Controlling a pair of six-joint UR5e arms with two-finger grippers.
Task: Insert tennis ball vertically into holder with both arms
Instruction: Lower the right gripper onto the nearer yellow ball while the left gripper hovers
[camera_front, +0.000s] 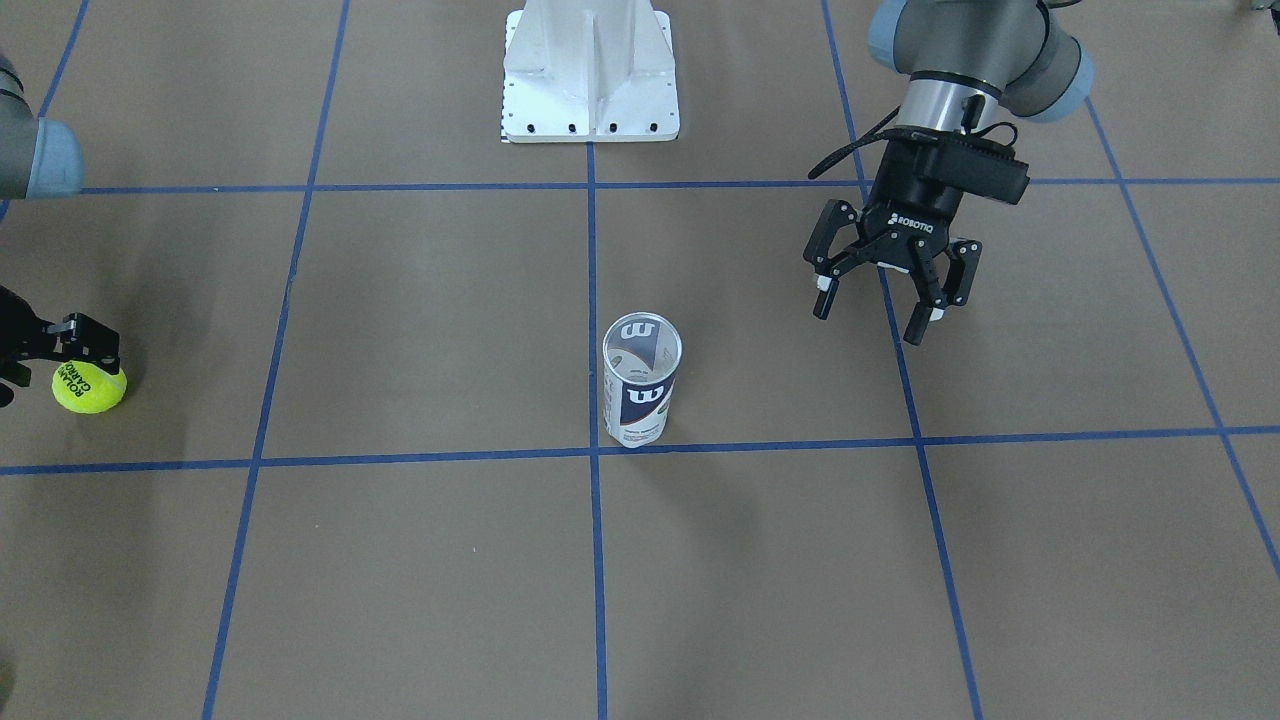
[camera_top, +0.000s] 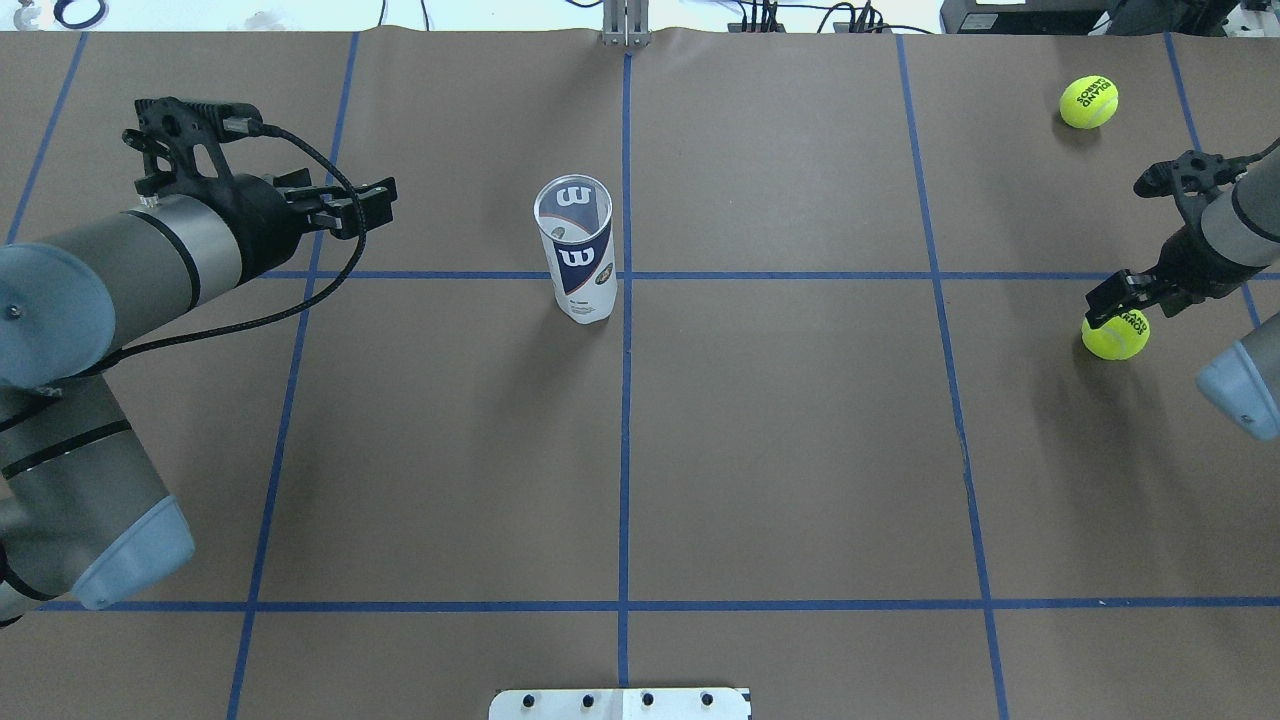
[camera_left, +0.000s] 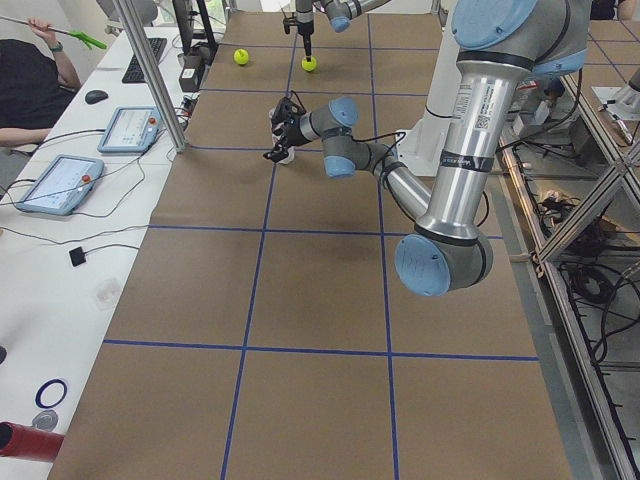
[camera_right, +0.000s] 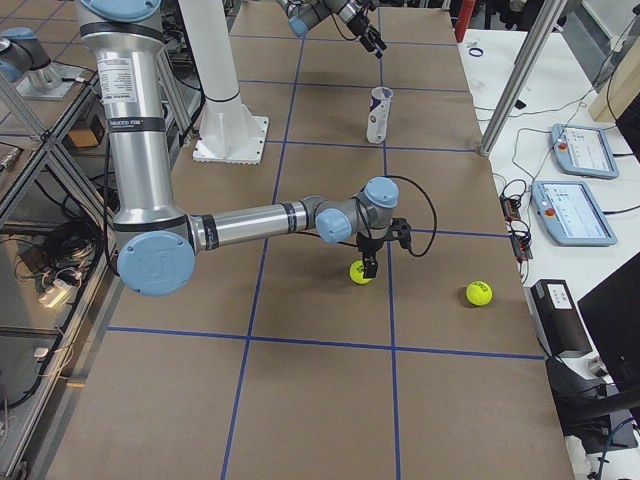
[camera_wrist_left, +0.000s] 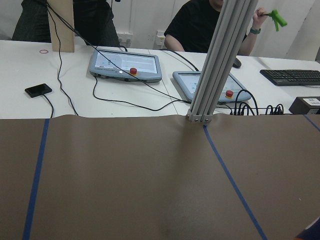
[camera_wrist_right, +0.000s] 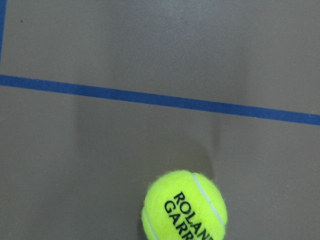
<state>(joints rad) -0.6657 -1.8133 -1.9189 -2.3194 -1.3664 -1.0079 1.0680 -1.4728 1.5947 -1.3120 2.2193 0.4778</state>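
Yellow-green tennis balls: 2 | holder: 1 upright | left gripper spread, empty | right gripper: spread, empty

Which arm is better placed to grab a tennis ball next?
Right. The right gripper hangs just over the nearer tennis ball. The left gripper, open, sits beside the holder, far across from that ball, so it probably suits steadying the holder instead.

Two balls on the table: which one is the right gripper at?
The nearer tennis ball, just under the right gripper; the other ball lies alone, farther from the robot.
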